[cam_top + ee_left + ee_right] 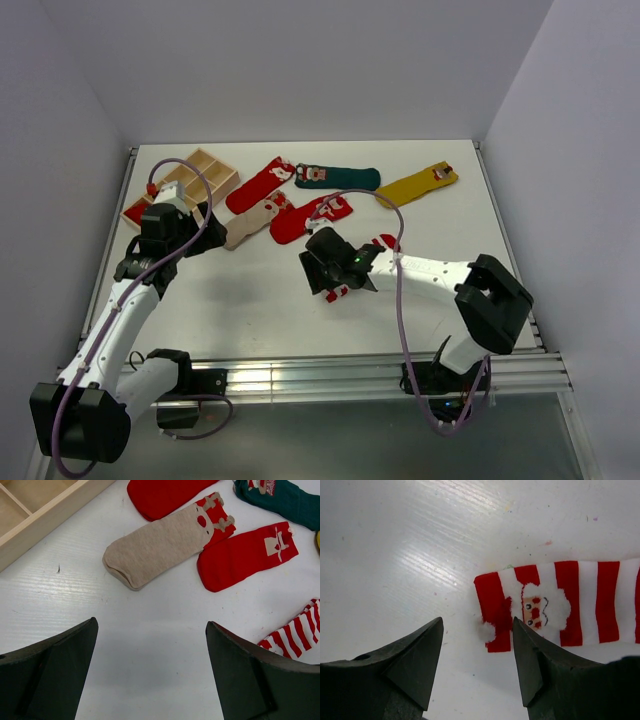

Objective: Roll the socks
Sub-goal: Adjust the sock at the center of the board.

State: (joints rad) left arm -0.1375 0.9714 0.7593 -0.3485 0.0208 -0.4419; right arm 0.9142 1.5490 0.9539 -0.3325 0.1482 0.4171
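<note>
Right hand (477, 622), jaws apart and empty, poised over the cuff end of the striped sock (580, 602) lying on the counter (250, 300), long axis running far-right; left hand (151, 625) open, well apart.

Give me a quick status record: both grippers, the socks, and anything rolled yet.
left gripper: open, empty, short of beige sock
right gripper: open, over striped sock at its Santa end, no grip seen
other socks: far red sock, near red sock, green sock, yellow sock, all flat
rolled: one red sock, in tray
tray: far left, beside far red sock
</note>
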